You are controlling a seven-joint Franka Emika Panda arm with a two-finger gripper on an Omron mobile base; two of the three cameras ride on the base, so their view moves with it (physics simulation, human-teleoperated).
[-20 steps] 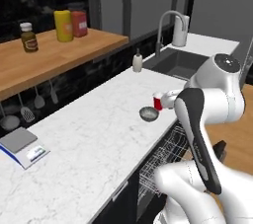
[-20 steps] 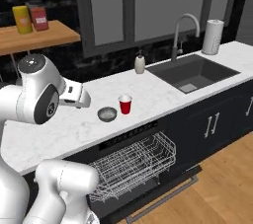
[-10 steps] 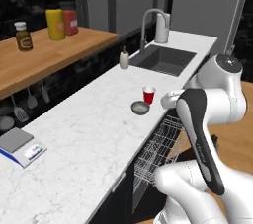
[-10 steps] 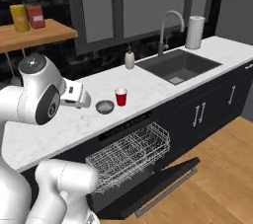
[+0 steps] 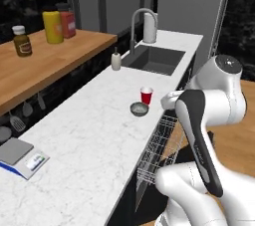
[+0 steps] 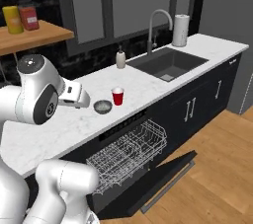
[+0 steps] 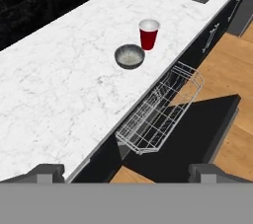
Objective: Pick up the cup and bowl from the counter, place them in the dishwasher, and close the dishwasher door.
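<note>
Your small red tapered plastic cup (image 7: 148, 33) with its white rim stands upright on the long white marble-patterned surface (image 7: 59, 75), close to its front edge. Just beside the cup, on the side away from the dark inset sink (image 6: 167, 63), sits the small shallow grey metallic bowl (image 7: 129, 56); the two look close but I can't tell if they touch. Below the cup, the dark built-in dishwasher (image 6: 116, 139) stands open, its white wire rack (image 6: 127, 152) pulled out and its dark flat door (image 6: 158, 181) dropped down toward the wooden floor. Beyond the cup, at the near corner of the sink, stands a cream soap dispenser bottle (image 6: 120, 59).

Your hand (image 7: 126, 172) is released, its fingers spread wide and holding nothing. It hangs well apart from the cup, up and back over the near stretch of the surface, looking down along it.

By my reading you're at the approach for the first pick; nothing is loaded yet. Your next move calls for bringing the hand forward and down over the cup or the bowl, squaring the fingers either side of it, and minding the neighbour sitting so close.
</note>
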